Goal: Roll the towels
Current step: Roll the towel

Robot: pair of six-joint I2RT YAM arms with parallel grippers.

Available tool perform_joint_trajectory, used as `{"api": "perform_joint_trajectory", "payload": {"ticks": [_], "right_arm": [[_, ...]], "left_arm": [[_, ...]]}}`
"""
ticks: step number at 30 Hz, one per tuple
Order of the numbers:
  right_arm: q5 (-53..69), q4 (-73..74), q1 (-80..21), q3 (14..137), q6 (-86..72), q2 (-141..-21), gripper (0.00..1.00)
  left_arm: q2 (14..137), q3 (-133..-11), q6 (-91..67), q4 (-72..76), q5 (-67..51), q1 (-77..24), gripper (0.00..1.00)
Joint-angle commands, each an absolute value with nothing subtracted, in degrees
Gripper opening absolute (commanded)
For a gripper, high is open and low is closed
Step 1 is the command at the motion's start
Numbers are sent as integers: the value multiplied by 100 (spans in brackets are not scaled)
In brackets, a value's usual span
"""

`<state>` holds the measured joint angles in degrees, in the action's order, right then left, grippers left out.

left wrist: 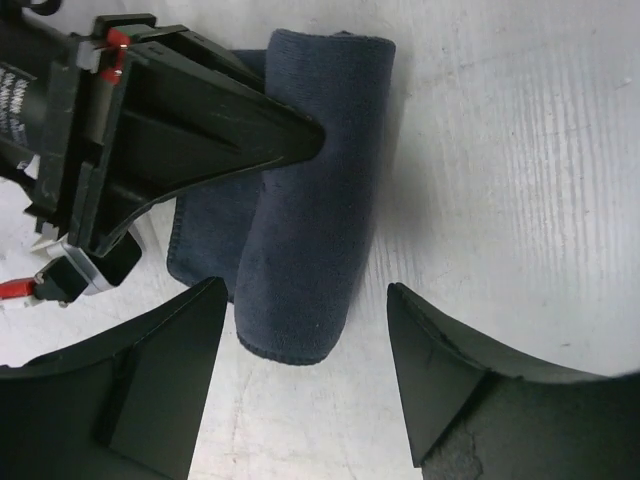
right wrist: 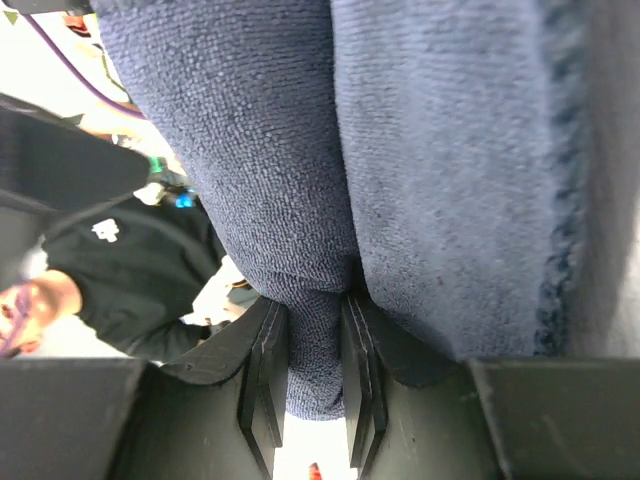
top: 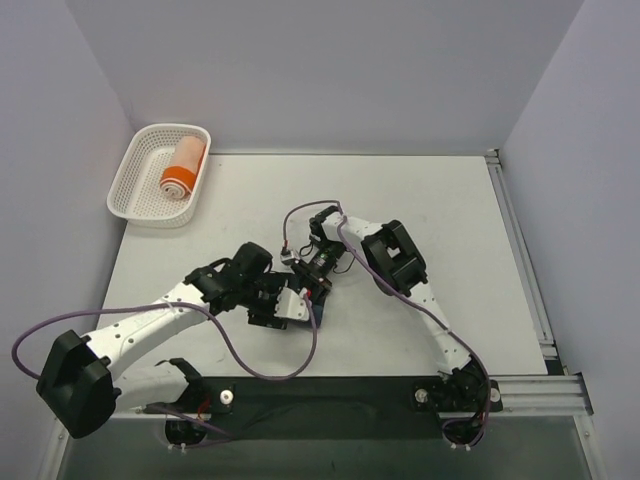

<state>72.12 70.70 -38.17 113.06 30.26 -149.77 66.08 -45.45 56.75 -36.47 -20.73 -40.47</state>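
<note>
Left wrist: navy towel (left wrist: pixel 320 180) edge between spread left end effector (left wrist: pixel 305 288).

My left gripper (left wrist: pixel 305 300) hangs with jaws spread wide, while my right gripper (right wrist: pixel 312 315), just ahead of it, pinches a fold of the navy towel (right wrist: pixel 290 180) between its closed jaws.

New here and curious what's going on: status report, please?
Right end effector shut on navy towel fold. Left end effector open, astride the partly rolled cloth. Orange towel rolled, in basket. Nothing blocking.
</note>
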Motion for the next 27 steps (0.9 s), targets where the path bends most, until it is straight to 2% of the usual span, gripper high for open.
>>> {"api": "perform_joint_trajectory", "payload": {"ticks": [1,15,18,21,22,25,27], "right_arm": [[6082,7031,-3824,11346,3384,-15451,6],[6144,7058,-3648,11619,3296,-15662,9],[6135,7040,-3612,11672,3252,-15662,11],[6047,7014,-3481,11786,3121,-15584,19],[6012,6996,-3428,11795,3007,-15540,31],[5950,6716,-3183,11813,2620,-15180,52],[5898,6426,-3033,11795,2243,-14795,59]], "left_arm": [[6775,-4281,6055,-2709,-1478,-4289,75],[7506,-3498,6653,-1274,-993,-4737,65],[7524,-3393,6706,-1353,-1011,-4790,51],[7462,-3331,6662,-1774,-1124,-4886,33],[7436,-3357,6558,-1932,-1160,-4904,30],[7514,-3471,6198,-2687,-1353,-4939,20],[7585,-3594,5978,-3163,-1432,-4922,14]]}}
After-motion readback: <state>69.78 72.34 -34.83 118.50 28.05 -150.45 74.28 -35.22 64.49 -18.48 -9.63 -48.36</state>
